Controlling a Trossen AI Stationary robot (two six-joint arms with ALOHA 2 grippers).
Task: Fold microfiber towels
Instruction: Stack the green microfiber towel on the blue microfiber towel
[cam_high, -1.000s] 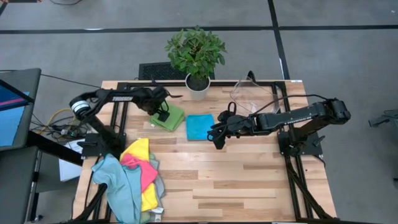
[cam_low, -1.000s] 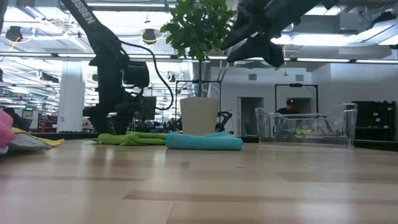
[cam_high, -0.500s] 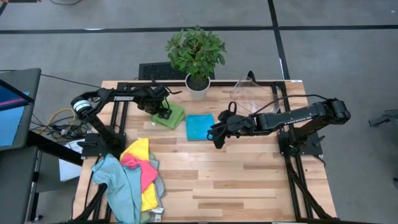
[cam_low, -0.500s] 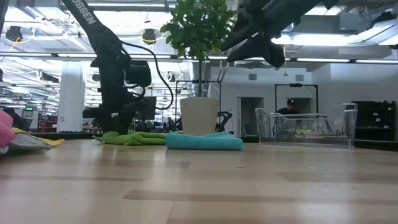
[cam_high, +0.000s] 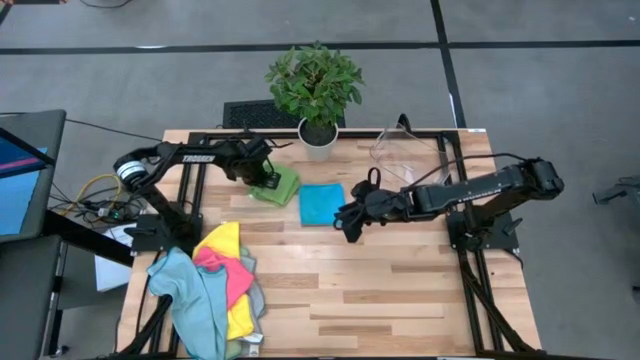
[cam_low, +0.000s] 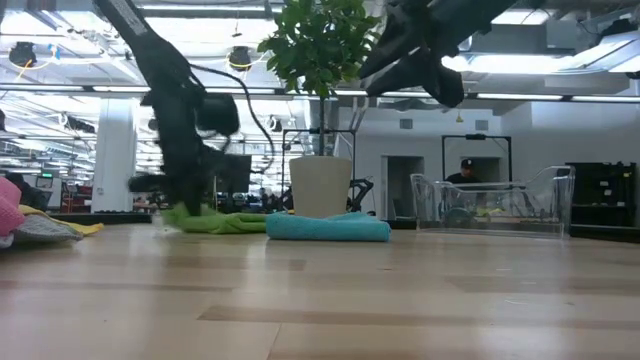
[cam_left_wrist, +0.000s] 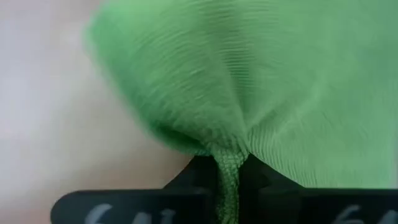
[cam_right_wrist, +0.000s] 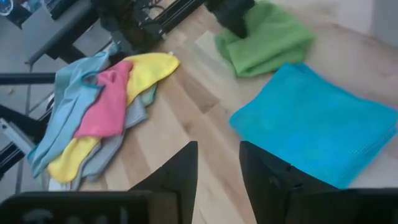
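Microfiber towels: unfolded heap (cam_high: 215, 285) at desk (cam_high: 400, 290) near-left corner; blue towel (cam_high: 321, 204) folded mid-desk; green towel (cam_high: 277, 186) beside it, by plant pot (cam_high: 318, 140). Step: folding green. Left gripper (cam_high: 262, 182) jaws clenched on green edge; next likely carry edge across. Right gripper (cam_high: 347, 218) hovers beside blue, jaws apart, empty. Green's fold count unclear.

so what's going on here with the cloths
The robot is folding microfiber towels. Its left hand is shut on a fold of the bright green towel at the table's far left. The right hand hangs above the wood beside a folded blue towel, holding nothing. A heap of unfolded coloured towels waits at the near-left corner.
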